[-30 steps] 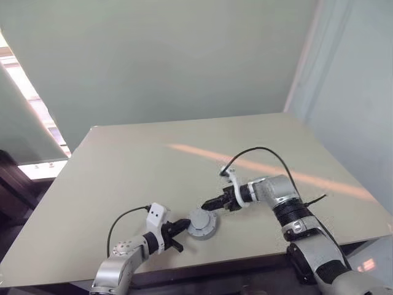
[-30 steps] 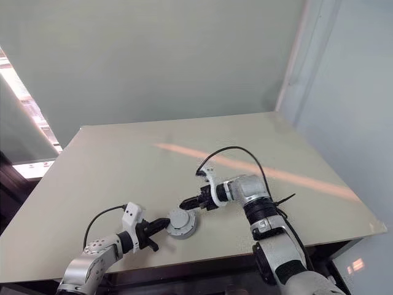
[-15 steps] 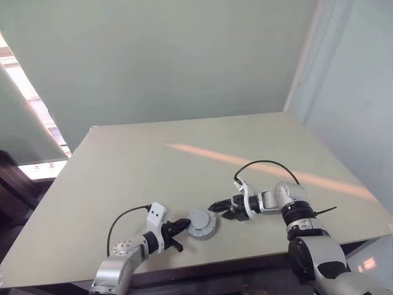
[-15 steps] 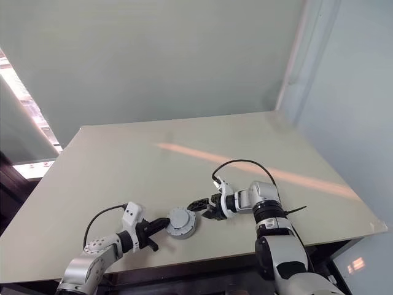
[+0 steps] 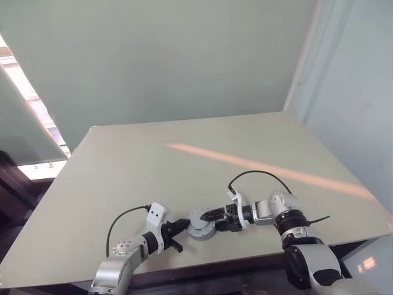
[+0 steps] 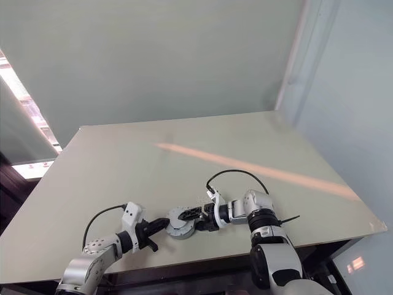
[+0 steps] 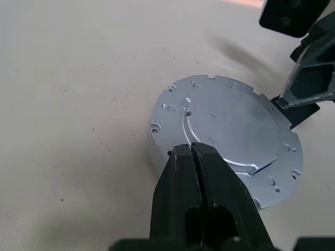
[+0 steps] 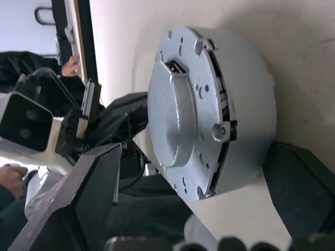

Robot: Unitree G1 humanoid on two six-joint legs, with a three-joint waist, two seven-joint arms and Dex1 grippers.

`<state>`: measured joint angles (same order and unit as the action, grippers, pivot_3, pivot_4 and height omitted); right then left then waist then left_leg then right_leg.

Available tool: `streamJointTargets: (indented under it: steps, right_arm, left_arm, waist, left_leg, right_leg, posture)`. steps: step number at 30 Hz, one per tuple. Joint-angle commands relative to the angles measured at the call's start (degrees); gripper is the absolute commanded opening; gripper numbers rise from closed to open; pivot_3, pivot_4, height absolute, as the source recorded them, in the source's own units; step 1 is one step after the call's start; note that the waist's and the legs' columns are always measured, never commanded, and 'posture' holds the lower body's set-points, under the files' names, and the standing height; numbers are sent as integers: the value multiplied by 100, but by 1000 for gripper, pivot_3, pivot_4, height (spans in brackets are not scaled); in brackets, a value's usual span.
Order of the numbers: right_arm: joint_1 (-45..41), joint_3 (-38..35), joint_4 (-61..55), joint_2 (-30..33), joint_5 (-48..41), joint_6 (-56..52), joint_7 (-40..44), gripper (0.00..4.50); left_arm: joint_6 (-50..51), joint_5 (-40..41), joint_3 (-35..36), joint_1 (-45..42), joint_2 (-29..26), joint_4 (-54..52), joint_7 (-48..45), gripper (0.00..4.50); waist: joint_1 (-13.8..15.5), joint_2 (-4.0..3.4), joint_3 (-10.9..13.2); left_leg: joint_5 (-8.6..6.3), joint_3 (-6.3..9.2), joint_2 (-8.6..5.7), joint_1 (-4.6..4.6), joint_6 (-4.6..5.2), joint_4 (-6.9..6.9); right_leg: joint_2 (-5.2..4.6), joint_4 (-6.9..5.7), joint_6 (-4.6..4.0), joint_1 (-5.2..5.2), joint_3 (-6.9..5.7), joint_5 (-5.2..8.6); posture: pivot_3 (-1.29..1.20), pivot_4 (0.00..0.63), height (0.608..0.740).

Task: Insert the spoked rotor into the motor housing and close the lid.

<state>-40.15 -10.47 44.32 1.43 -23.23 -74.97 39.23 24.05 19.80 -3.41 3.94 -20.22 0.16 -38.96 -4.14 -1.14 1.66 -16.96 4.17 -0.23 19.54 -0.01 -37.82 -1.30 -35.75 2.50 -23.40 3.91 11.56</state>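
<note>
Your bench point(image 5: 153, 166) carries one grey round motor housing point(image 5: 201, 224) near its front edge, the lid point(image 7: 230, 125) sitting on top. Your right gripper point(image 5: 212, 219) has its fingers point(image 8: 84, 193) spread wide, one on each side of the housing. Your left gripper point(image 5: 178, 229) has its fingers point(image 7: 196, 178) pressed together, tips at the lid's rim.
</note>
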Motion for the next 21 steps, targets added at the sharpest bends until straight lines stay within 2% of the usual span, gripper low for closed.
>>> streamJointTargets:
  steps: [1, 5, 8, 9, 21]
  right_arm:
    - [-112, -278, -17, -37, -298, 52, -44, 3882]
    - [-147, -549, 113, -47, -430, 58, -69, 2384]
    - [-152, -642, 179, -53, -488, 65, -109, 1434]
    - [-141, -625, 183, -55, -479, 85, -122, 1245]
    - [-58, -486, 146, -107, -459, 158, -88, 1245]
  left_arm:
    - [227, -199, -266, 129, -21, 173, 28, 0]
    - [224, -205, -269, 110, -15, 200, 30, 0]
    - [231, -217, -266, 99, -10, 200, 25, 0]
    - [233, -219, -264, 93, -11, 202, 24, 0]
    - [441, -193, -119, 24, 4, 194, 229, 0]
  waist:
    - [1, 0, 0]
    - [3, -1, 1]
    - [3, -2, 1]
    - [2, -3, 2]
    - [-1, -3, 2]
  left_leg:
    - [0, 0, 0, 0, 0, 0]
    - [0, 0, -1, 1, 0, 0]
    - [0, 0, -2, 3, 0, -1]
    - [0, 0, -2, 3, 0, -1]
    - [0, 0, 0, 2, 0, -2]
  right_leg:
    - [0, 0, 0, 0, 0, 0]
    - [-1, 2, 0, 1, 0, 0]
    - [-1, 2, 0, 1, 0, 0]
    - [-1, 2, 0, 0, 0, 0]
    - [1, 0, 0, 1, 1, 0]
  posture:
    - [0, 0, 740]
    - [0, 0, 740]
    - [0, 0, 740]
    - [0, 0, 740]
    - [0, 0, 740]
